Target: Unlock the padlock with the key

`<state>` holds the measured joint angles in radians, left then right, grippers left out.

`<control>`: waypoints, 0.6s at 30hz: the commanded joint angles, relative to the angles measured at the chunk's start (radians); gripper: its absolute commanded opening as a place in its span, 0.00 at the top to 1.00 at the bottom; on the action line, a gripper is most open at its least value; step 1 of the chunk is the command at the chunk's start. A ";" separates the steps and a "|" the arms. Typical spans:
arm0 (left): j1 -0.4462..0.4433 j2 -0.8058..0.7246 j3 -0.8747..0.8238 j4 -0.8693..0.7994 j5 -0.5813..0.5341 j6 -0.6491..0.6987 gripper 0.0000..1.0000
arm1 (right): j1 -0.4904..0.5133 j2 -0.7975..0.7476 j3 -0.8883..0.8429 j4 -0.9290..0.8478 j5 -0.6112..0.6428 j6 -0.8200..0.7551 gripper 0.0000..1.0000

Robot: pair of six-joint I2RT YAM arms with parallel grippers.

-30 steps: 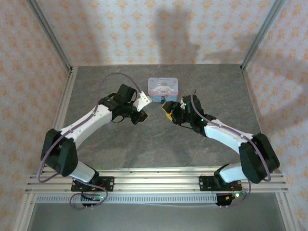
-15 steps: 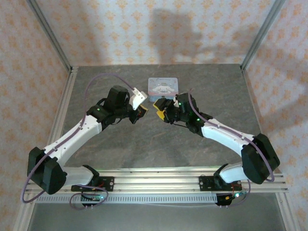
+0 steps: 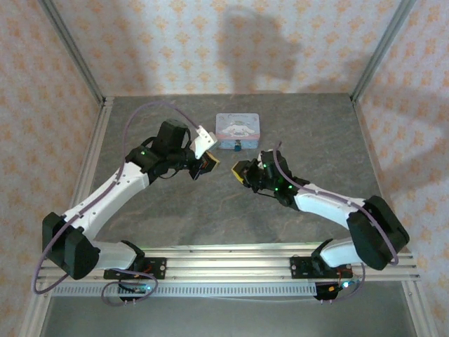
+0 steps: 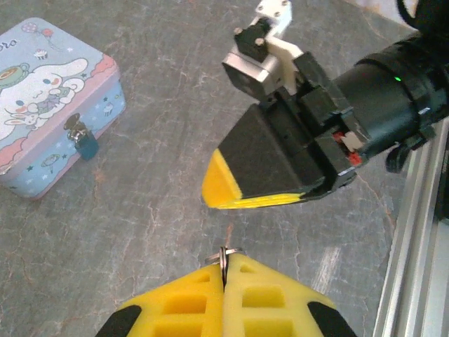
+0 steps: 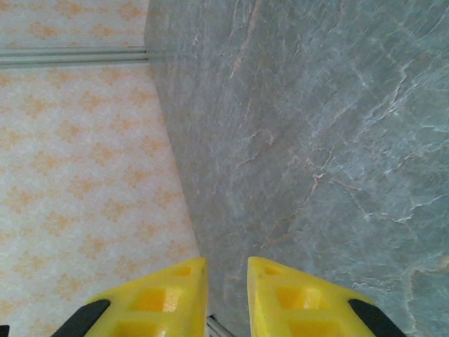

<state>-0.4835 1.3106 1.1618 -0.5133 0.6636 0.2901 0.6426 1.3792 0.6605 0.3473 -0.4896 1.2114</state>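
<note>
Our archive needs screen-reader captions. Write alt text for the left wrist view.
Yellow fingers of the left gripper are shut on the key, its thin metal tip poking out, facing the right gripper just beyond. At the picture's left on the grey table, the padlock hangs at the clasp of a light-blue cartoon tin.
</note>
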 commanded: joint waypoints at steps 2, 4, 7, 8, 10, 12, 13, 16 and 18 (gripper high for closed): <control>0.013 -0.042 0.010 -0.027 0.024 0.020 1.00 | 0.014 0.064 0.025 0.279 -0.089 0.188 0.74; 0.014 -0.048 -0.004 -0.005 0.014 0.005 1.00 | 0.019 0.065 0.029 0.317 -0.081 0.240 0.72; 0.014 -0.059 -0.028 0.027 -0.002 -0.018 1.00 | 0.025 0.042 0.054 0.290 -0.065 0.272 0.67; 0.013 -0.062 -0.036 0.037 -0.012 -0.025 1.00 | 0.028 0.028 0.063 0.275 -0.056 0.279 0.65; 0.014 -0.066 -0.046 0.049 -0.023 -0.032 1.00 | 0.032 0.007 0.073 0.251 -0.038 0.285 0.64; 0.013 -0.070 -0.053 0.057 -0.032 -0.037 1.00 | 0.034 -0.009 0.080 0.226 -0.024 0.295 0.64; 0.013 -0.070 -0.056 0.062 -0.037 -0.040 1.00 | 0.035 -0.016 0.083 0.218 -0.016 0.302 0.64; 0.013 -0.071 -0.065 0.078 -0.048 -0.049 1.00 | 0.046 -0.019 0.092 0.217 -0.007 0.322 0.64; 0.014 -0.073 -0.072 0.098 -0.053 -0.060 1.00 | 0.058 -0.013 0.104 0.213 -0.004 0.329 0.64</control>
<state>-0.4816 1.2629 1.1038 -0.4709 0.6388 0.2554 0.6834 1.3769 0.7288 0.5545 -0.5167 1.5009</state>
